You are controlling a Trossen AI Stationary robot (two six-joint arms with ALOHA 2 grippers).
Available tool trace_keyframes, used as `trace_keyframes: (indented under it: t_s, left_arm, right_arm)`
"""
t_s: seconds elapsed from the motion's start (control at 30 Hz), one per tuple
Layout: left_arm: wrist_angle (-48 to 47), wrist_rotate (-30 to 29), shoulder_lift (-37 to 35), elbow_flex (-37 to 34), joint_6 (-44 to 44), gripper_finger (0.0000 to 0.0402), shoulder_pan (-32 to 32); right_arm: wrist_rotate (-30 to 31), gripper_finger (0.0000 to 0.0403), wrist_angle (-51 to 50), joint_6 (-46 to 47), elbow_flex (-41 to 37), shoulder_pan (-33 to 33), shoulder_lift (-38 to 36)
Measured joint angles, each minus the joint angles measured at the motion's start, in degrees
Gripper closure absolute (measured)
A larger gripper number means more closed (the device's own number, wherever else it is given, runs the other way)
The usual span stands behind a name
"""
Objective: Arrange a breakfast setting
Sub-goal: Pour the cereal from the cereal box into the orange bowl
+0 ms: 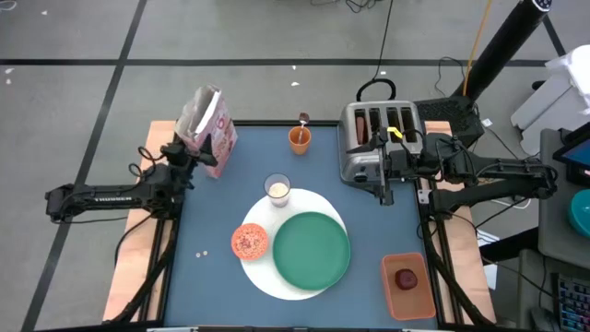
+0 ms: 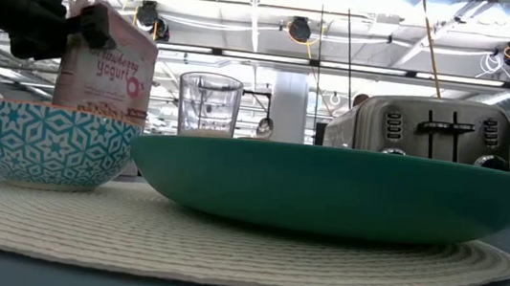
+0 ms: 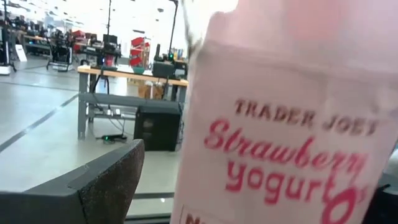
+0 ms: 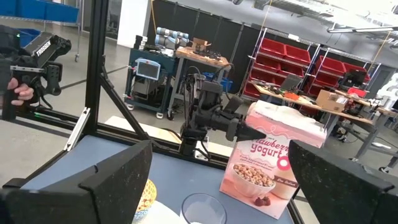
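Note:
The pink cereal box (image 1: 210, 129) stands upright at the table's far left, its top open. It also shows in the right wrist view (image 4: 267, 158). My left gripper (image 1: 189, 150) is open with the box's upper part between its fingers. My right gripper (image 1: 383, 189) is open and empty, just in front of the silver toaster (image 1: 380, 138). The round white mat (image 1: 277, 281) carries the green plate (image 1: 312, 249), the small blue-and-white bowl (image 1: 249, 242) with cereal, and the glass (image 1: 277, 189). The dark red fruit (image 1: 406, 278) lies in the orange tray (image 1: 406, 300). The bagel is in the toaster's left slot. My left gripper has its fingers level on either side of the cereal box's upper part (image 3: 205, 124), coming from the table's near left. A gap shows between one finger (image 3: 112, 186) and the box's side. I cannot tell whether the other finger touches the box.
An orange cup (image 1: 300, 139) with a spoon in it stands at the far edge, left of the toaster. A few crumbs (image 1: 201, 252) lie on the blue table left of the mat. A person's hand (image 4: 18, 93) holds a device beyond the table.

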Motion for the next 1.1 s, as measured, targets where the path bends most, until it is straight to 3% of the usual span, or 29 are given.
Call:
trace_keyframes:
  t_s: [0.37,1.1]
  left_arm:
    - [3.3,2.0,0.0,1.9,3.2,0.0009,0.0]
    - [3.1,4.5,0.0,13.0,12.8,0.0009,0.0]
  right_arm:
    - [0.0,0.0034,0.0,0.0,0.0,0.0,0.0]
    - [0.0,0.0035,0.0,0.0,0.0,0.0,0.0]
